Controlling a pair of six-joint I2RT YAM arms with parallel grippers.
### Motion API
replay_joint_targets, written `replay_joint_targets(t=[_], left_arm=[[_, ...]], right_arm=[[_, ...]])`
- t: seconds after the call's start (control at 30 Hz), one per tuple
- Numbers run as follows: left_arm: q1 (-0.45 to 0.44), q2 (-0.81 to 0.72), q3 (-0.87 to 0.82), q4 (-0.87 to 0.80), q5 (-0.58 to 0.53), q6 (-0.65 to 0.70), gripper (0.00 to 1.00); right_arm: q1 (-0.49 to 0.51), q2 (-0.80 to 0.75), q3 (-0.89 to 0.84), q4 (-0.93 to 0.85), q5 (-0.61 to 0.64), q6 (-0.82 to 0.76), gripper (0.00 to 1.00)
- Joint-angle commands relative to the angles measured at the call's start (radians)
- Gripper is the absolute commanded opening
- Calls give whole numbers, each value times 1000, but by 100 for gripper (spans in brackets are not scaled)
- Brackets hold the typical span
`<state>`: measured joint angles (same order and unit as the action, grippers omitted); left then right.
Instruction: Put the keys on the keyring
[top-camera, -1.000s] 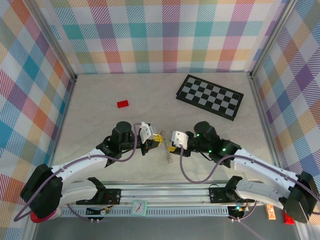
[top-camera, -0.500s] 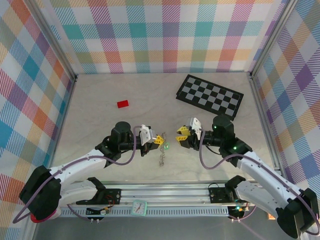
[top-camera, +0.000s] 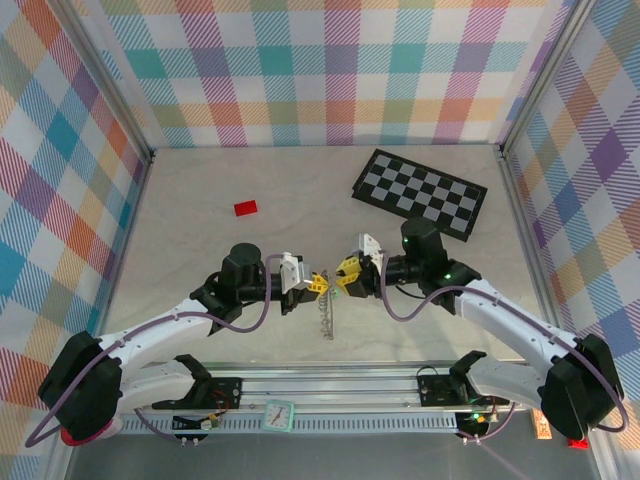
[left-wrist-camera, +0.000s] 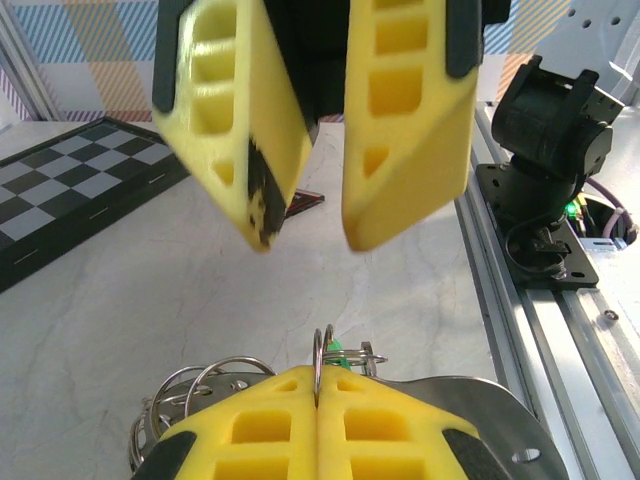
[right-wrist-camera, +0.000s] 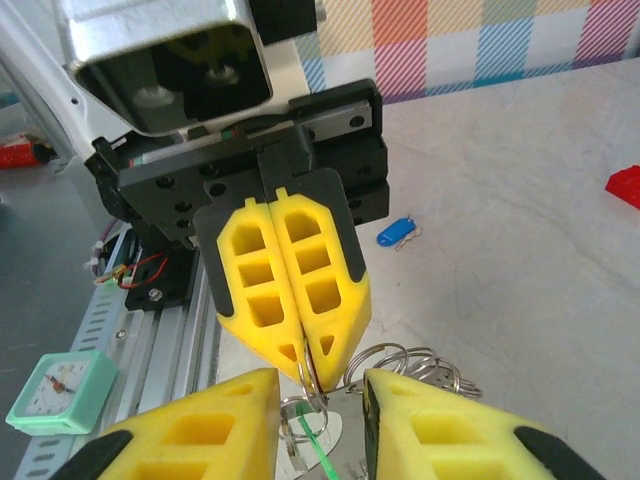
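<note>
My left gripper (top-camera: 318, 283) is shut on a thin silvery ring of the keyring (left-wrist-camera: 322, 352), and the rest of the chain (top-camera: 325, 316) hangs below it. A sliver of the green key (left-wrist-camera: 336, 350) shows just behind that ring. My right gripper (top-camera: 345, 274) faces the left one tip to tip. Its yellow fingers (right-wrist-camera: 200, 425) stand apart on either side of the pinched ring (right-wrist-camera: 312, 378), not touching it. The blue key (right-wrist-camera: 398, 232) lies alone on the table beyond the left gripper (right-wrist-camera: 308, 355). More silvery loops (right-wrist-camera: 425, 362) bunch beside the tips.
A red block (top-camera: 245, 207) lies at the back left and a black-and-grey checkerboard (top-camera: 420, 193) at the back right. The aluminium rail (top-camera: 330, 385) with both arm bases runs along the near edge, with a small mint clock (top-camera: 277, 415) below it.
My right gripper has moved in towards the left gripper's tips and its jaws have narrowed. The left gripper has stayed shut on the ring, almost still.
</note>
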<state>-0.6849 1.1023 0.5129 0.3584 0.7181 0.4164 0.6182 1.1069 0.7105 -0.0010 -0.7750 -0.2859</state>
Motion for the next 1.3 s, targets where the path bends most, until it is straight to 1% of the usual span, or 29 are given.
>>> replay_joint_targets(t=[0.0, 0.3, 0.47, 0.63, 0.7, 0.73, 0.77, 0.8, 0.87, 0.9, 0.93, 1.03, 1.1, 1.17, 1.27], left_arm=[[-8, -1, 19, 45, 47, 14, 0], [-8, 3, 18, 58, 51, -5, 0], [-8, 5, 15, 72, 59, -11, 0], [-8, 7, 13, 86, 62, -17, 0], [-8, 10, 12, 90, 59, -21, 0], [-8, 8, 12, 92, 52, -23, 0], [-8, 6, 10, 91, 42, -25, 0], [-8, 3, 10, 87, 29, -27, 2], [-8, -9, 12, 59, -10, -27, 16], [-8, -16, 15, 34, -27, -22, 22], [-8, -24, 21, -1, -44, -10, 25], [-8, -33, 52, -123, -78, 33, 26], [-8, -32, 70, -172, -89, 53, 26], [-8, -30, 83, -197, -91, 63, 25], [-8, -17, 104, -226, -91, 77, 19]], right_arm=[[11, 27, 26, 5, -39, -36, 26], [26, 77, 31, 3, -55, -54, 25], [35, 101, 40, 2, -44, -64, 19], [47, 128, 53, 23, -52, -61, 17], [52, 136, 58, 28, -57, -60, 11], [52, 140, 65, 28, -60, -63, 5], [52, 143, 71, 15, -62, -71, 0], [52, 143, 77, 2, -58, -82, 0], [52, 133, 92, -47, -36, -118, 0], [52, 126, 98, -72, -26, -133, 0], [52, 118, 105, -102, -11, -153, 0], [59, 114, 152, -224, 44, -226, 0], [74, 127, 191, -316, 82, -277, 0], [89, 144, 227, -387, 123, -316, 0], [118, 167, 275, -459, 175, -361, 0]])
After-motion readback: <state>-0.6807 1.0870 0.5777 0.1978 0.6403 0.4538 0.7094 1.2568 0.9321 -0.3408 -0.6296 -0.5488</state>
